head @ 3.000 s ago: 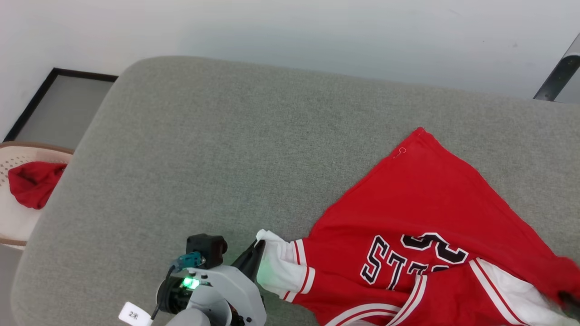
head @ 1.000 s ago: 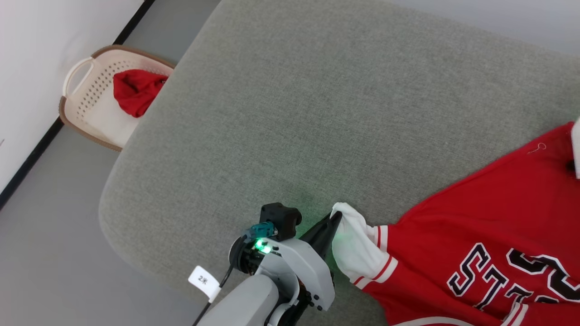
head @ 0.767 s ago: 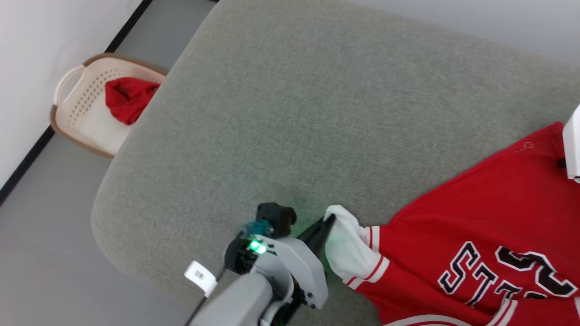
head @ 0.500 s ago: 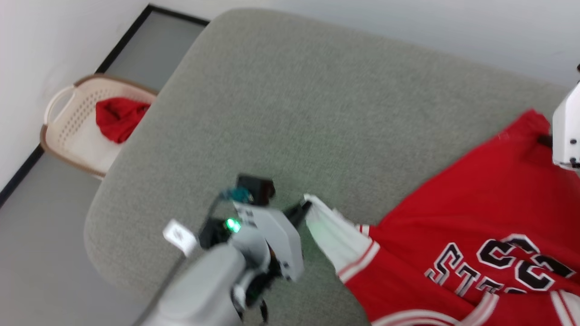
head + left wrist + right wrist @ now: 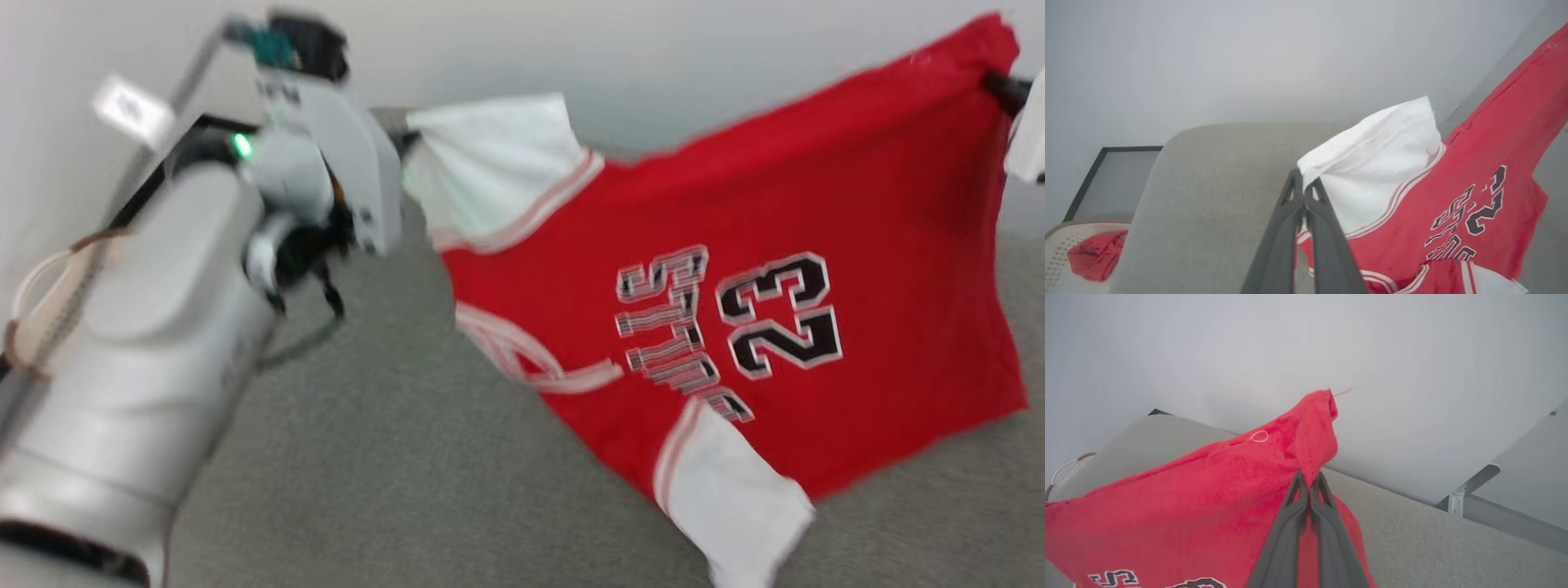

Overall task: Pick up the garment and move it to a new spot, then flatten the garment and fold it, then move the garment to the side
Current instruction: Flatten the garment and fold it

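Up it was, the garment (image 5: 735,245), clear in the air and stretched out between both arms above the grey cushion (image 5: 392,457)! The left pincer (image 5: 1303,184) had its two dark fingers pressed tight together on the edge of one white sleeve (image 5: 1380,163), pinching the cloth right at the tips. Over on the other side, the right pincer (image 5: 1310,478) was just as narrow, clamped on a red hem corner (image 5: 1318,416), which stood up above the fingertips with a loose thread (image 5: 1343,391) at its point.

Between those two grips the red cloth hung like a banner, turned on its side. The black, white-edged number 23 (image 5: 775,314) and the lettering (image 5: 669,327) beside it faced the robot's head, though the head view was blurred. The other white sleeve (image 5: 735,506) dangled lowest, down toward the cushion; whether it touched, I could not tell.

The pale left forearm (image 5: 147,343) loomed large, a green light (image 5: 242,145) glowing near its wrist. Beyond the cushion's far corner sat a cream basket (image 5: 1057,245) with a plain red cloth (image 5: 1094,255) lying in it, well apart from the jersey.
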